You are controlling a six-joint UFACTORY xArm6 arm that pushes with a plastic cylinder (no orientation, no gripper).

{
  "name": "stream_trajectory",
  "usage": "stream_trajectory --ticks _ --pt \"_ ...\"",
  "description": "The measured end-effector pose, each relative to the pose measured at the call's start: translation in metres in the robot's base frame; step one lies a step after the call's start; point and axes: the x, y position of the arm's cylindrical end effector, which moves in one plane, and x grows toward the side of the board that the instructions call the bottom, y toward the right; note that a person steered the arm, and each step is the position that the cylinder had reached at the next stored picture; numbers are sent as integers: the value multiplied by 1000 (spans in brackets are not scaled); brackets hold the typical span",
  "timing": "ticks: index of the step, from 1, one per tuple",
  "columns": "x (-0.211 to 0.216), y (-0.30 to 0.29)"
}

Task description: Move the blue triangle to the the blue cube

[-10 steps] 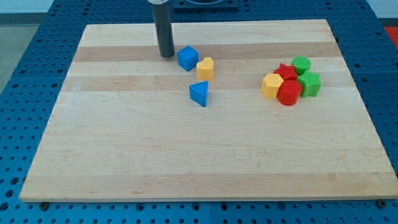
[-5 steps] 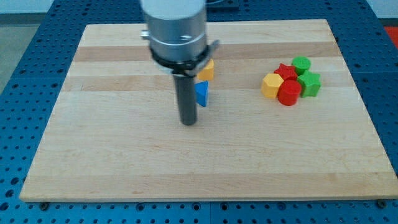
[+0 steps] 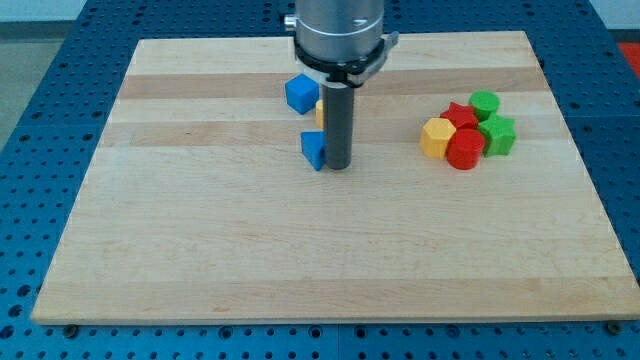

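Note:
The blue triangle (image 3: pixel 313 149) lies on the wooden board (image 3: pixel 200 230) a little above its middle. My tip (image 3: pixel 338 165) stands right against the triangle's right side and hides part of it. The blue cube (image 3: pixel 300 93) sits above the triangle, toward the view's top. A yellow block (image 3: pixel 319 110) is just right of the cube, mostly hidden behind my rod.
A cluster of blocks sits at the view's right: a yellow block (image 3: pixel 437 137), a red star (image 3: pixel 460 116), a red cylinder (image 3: pixel 464 149), a green cylinder (image 3: pixel 484 102) and a green star (image 3: pixel 497 134).
My tip has swung from beside the blue cube down to the triangle's lower left, then around to its right side. The triangle has shifted slightly left.

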Motion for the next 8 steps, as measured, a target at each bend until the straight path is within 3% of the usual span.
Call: stream_trajectory --ticks 2,8 --pt "0 -36" --pt "-26 -36"
